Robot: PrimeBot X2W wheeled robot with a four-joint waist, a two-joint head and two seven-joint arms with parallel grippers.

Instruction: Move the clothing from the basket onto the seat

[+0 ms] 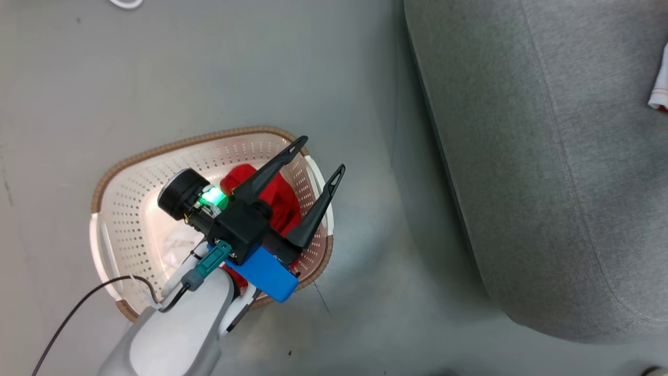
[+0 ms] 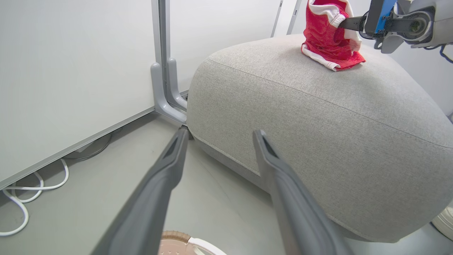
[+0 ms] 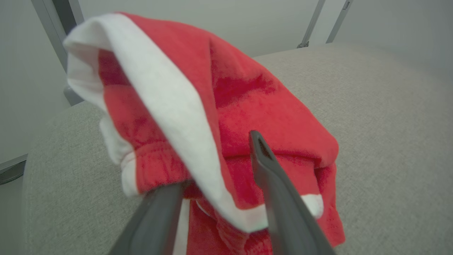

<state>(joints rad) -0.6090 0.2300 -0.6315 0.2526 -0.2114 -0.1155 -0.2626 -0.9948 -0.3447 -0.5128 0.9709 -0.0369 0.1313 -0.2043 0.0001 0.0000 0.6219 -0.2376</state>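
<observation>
Nearest the robot, above the basket [image 1: 130,203] on the grey floor [image 1: 104,78], hovers with the left gripper [image 1: 321,154], jaws spread wide and closed on nothing. Looks down past them on red clothing [image 1: 282,201] bunched toward the basket side that faces the seat [image 1: 548,183], and on a small white piece [image 1: 175,245] lying on the bottom, partly hidden by the arm. Catches a curve of the brown rim at the bottom edge of the left wrist view, between the two dark fingers [image 2: 166,170]. Beyond a strip of floor, meets the seat, well to the right of the basket and apart from it. Farthest off, on top of that cushion, props up a red garment [image 2: 327,42] with white bands on the right gripper [image 2: 343,23]: jaws apart in the right wrist view, cloth draped over the tip of one finger and hanging between the two, lower edge resting on the grey fabric.
</observation>
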